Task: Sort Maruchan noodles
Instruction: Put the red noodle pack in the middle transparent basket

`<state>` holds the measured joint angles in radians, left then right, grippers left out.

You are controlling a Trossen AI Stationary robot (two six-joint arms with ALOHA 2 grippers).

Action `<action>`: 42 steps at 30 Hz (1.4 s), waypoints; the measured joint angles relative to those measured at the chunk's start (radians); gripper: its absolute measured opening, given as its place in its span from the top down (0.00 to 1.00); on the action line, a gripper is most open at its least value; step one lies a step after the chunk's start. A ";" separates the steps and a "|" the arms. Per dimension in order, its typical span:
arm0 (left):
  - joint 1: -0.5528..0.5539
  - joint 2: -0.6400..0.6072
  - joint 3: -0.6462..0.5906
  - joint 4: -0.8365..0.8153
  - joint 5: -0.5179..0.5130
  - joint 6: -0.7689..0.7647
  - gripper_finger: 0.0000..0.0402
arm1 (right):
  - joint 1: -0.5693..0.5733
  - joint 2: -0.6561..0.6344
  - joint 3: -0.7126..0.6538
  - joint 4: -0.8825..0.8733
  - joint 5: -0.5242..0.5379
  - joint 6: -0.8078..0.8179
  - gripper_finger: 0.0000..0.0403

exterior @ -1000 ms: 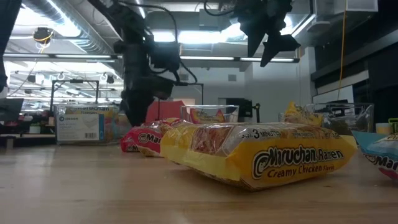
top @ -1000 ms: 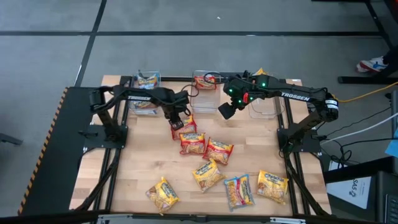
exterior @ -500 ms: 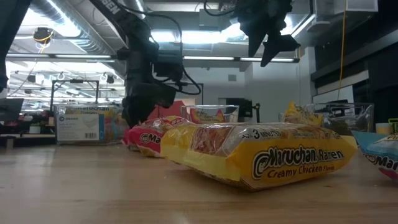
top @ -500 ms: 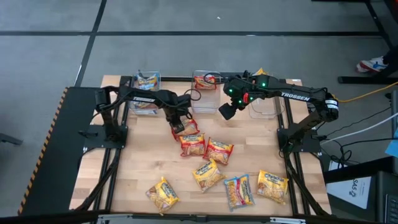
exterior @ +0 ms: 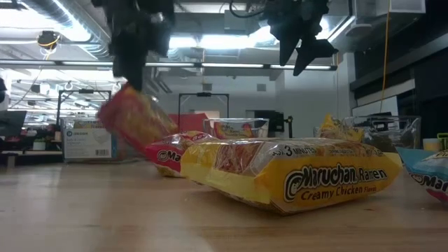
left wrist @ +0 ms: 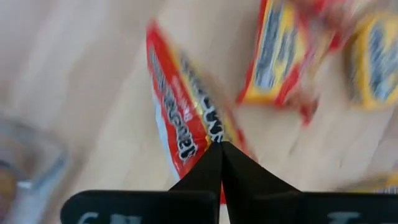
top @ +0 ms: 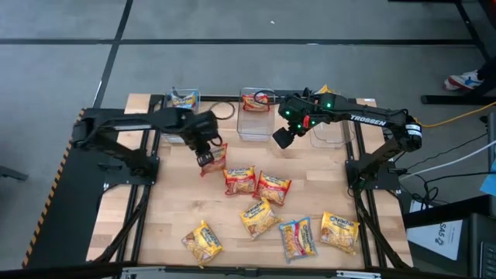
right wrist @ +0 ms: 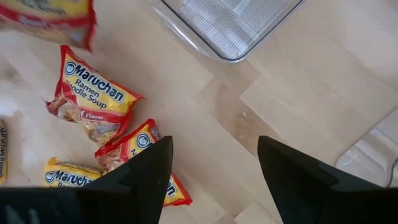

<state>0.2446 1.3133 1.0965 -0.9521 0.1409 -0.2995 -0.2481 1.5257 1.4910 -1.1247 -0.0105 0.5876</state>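
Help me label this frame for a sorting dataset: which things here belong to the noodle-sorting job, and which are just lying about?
Part of the job:
- red packet, lifted off the table in the shut left end effector
- loose packets on the table, red, yellow, blue
- clear bins at the far edge
- open right end effector, waiting above the table

Just lying about:
- shoe on the floor
- yellow cable
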 joint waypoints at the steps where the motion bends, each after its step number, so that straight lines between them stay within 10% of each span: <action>1: -0.004 -0.030 0.000 0.032 -0.030 -0.005 1.00 | 0.000 0.000 0.000 0.000 0.000 0.000 0.40; 13: 0.166 -0.105 0.002 0.586 -0.151 0.190 1.00 | 0.000 0.000 0.000 0.000 -0.124 -0.005 0.40; 23: 0.322 0.100 0.008 0.747 0.008 0.373 1.00 | 0.000 0.000 0.000 -0.016 -0.420 -0.156 0.40; 42: 0.325 0.404 0.524 0.446 0.031 0.599 1.00 | 0.007 0.000 0.000 -0.143 -0.451 -0.177 0.40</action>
<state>0.5694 1.7177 1.6204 -0.5057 0.1724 0.2993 -0.2409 1.5257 1.4910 -1.2675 -0.4615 0.4103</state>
